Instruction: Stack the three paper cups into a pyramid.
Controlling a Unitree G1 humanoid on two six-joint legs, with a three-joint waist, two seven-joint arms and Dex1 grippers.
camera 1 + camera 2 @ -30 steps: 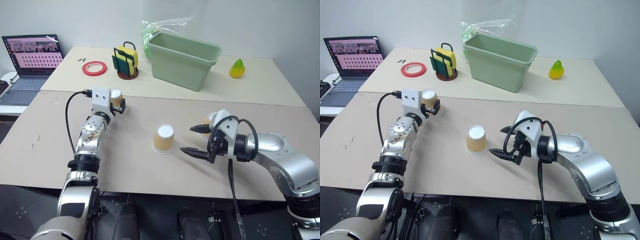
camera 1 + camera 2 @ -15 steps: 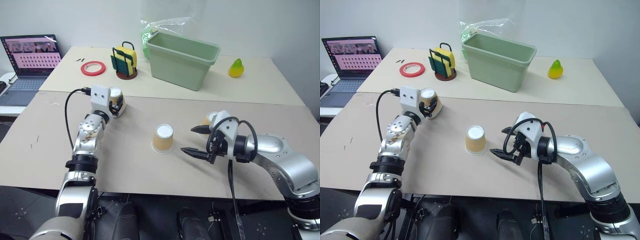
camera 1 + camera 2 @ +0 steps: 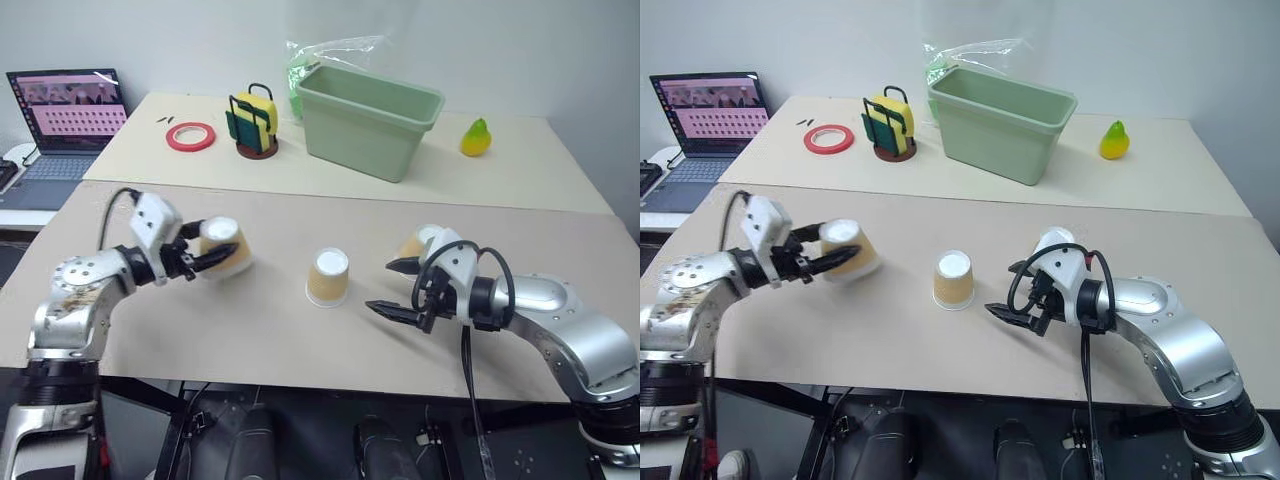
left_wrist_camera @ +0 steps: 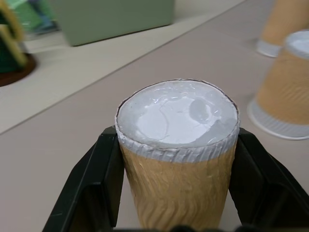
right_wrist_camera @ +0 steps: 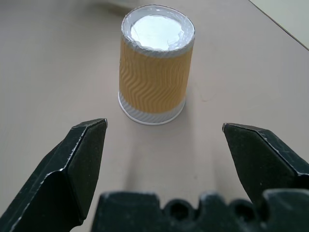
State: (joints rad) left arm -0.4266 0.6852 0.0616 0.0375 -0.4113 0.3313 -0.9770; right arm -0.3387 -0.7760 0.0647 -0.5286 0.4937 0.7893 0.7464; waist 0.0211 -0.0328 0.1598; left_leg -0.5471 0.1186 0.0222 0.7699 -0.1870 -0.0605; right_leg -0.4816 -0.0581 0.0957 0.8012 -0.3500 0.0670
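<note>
Left tool (image 3: 213,257) grips a cup (image 4: 177,145) (wrist view shows its white base); right tool (image 3: 397,287) gapes.

Ribbed tan cup (image 3: 225,246) tilted between left fingers (image 4: 91,179), second (image 3: 328,277) upside-down mid-table, third (image 3: 418,243) right

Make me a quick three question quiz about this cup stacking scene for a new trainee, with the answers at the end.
1. True or false: the left hand is shut on a paper cup.
2. Which stands between the two hands? A) the middle cup B) the green tub C) the red tape roll
3. Fill in: the right hand has its fingers ____, holding nothing, with the third cup just behind it.

Key: 1 true; 2 A; 3 open.
</note>
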